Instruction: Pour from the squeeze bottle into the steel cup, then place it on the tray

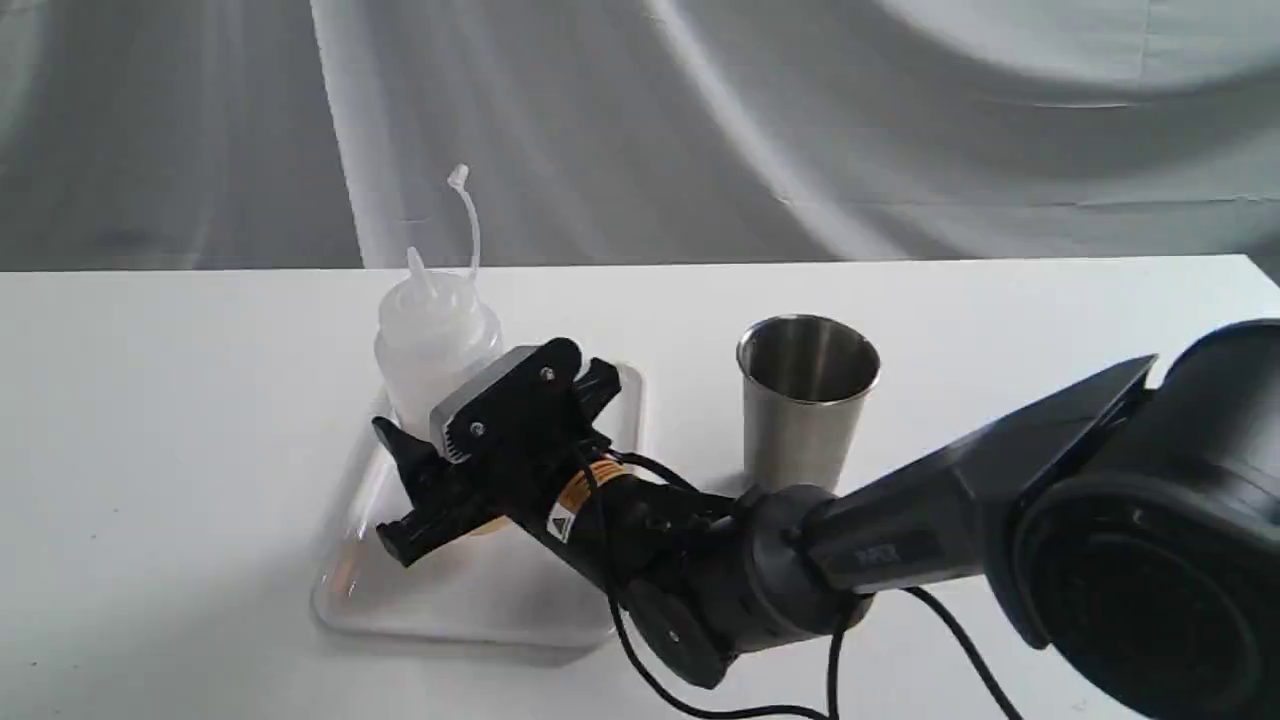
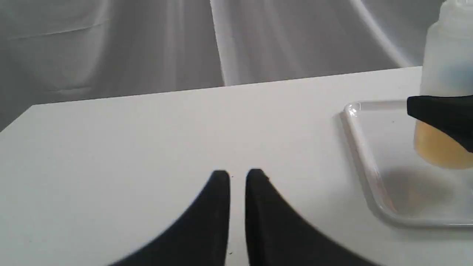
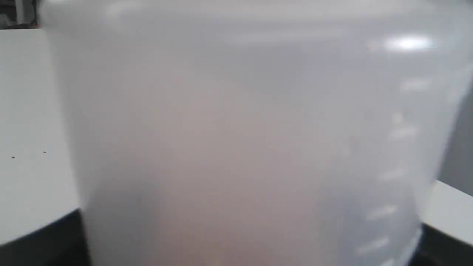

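Observation:
The squeeze bottle stands upright over the white tray, with amber liquid low in it. Its cap strap sticks up. My right gripper reaches in from the right and is shut on the bottle's lower body, one finger crossing its side. The bottle fills the right wrist view. I cannot tell whether its base touches the tray. The steel cup stands upright to the right of the tray, apart from it. My left gripper hovers shut and empty over bare table, left of the tray.
The right arm and its cable lie across the table's front right, just in front of the cup. A grey cloth backdrop hangs behind the table's far edge.

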You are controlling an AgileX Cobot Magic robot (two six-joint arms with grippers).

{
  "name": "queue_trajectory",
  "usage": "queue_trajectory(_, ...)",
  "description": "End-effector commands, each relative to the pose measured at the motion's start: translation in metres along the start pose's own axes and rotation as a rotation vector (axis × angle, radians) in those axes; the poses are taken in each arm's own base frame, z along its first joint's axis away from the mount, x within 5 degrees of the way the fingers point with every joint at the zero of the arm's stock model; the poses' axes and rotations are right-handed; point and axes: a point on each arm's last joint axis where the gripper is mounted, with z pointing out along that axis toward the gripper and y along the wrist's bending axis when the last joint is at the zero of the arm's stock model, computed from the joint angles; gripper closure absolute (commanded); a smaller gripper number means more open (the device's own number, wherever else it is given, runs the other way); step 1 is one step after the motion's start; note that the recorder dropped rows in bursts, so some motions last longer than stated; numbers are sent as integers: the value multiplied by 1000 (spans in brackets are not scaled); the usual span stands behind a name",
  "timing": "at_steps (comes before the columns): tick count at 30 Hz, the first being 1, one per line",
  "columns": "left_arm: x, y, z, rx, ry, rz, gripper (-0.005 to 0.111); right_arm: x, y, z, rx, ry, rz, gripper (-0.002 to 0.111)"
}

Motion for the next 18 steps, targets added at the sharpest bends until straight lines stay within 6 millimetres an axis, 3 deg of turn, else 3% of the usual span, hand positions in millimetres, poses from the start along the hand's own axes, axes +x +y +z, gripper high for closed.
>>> queue_trajectory(1,1,0,0,6,-5,-1,98,-9,-3,2,23,-61,0,65)
queue_trajectory(18,1,0,0,6,-5,-1,98,-2,-4,2,47,-24,26,65)
